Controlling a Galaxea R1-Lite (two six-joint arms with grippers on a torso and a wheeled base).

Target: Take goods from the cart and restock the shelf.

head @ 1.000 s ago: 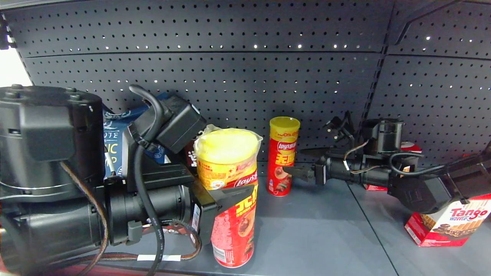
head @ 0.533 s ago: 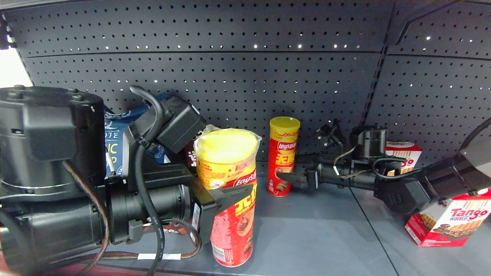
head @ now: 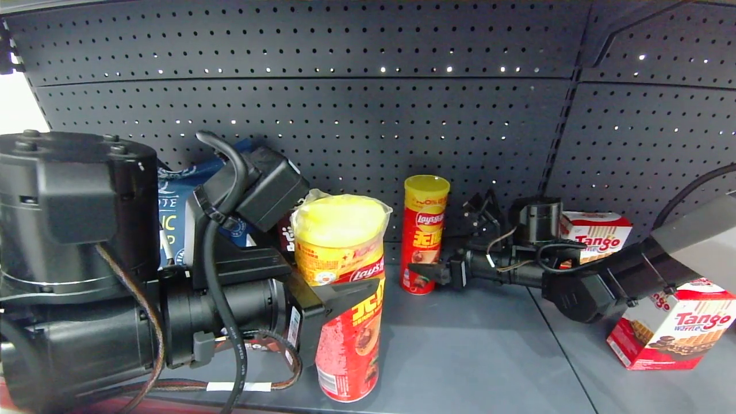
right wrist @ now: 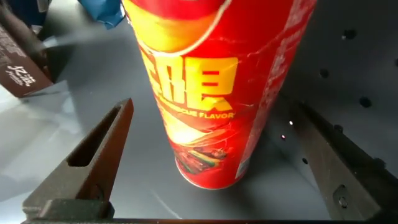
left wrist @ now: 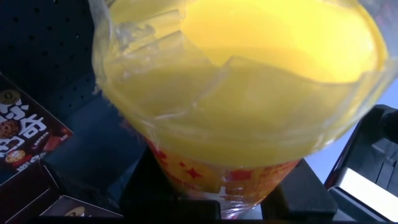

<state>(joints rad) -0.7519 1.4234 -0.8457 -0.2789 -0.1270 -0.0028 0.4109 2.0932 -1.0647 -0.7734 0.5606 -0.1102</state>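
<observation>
A tall red chips can (head: 347,299) with a yellow lid and clear wrap stands at the shelf's front left. My left gripper (head: 336,296) is shut on its middle. In the left wrist view the can's yellow lid (left wrist: 242,74) is close up above the dark fingers (left wrist: 305,193). A smaller red chips can (head: 424,236) stands upright near the pegboard. My right gripper (head: 420,267) is level with its lower part. In the right wrist view that can (right wrist: 217,93) sits between the open gripper (right wrist: 211,171), with a gap on each side of it.
The grey shelf (head: 466,345) has a pegboard back wall (head: 368,115). Two red wafer boxes (head: 673,330) (head: 595,241) stand at the right. A blue bag (head: 175,210) and a dark cookie box (head: 286,236) stand behind the left arm.
My right arm has moved left along the shelf, bringing its open fingers up to the small can. The left arm and its can have stayed put.
</observation>
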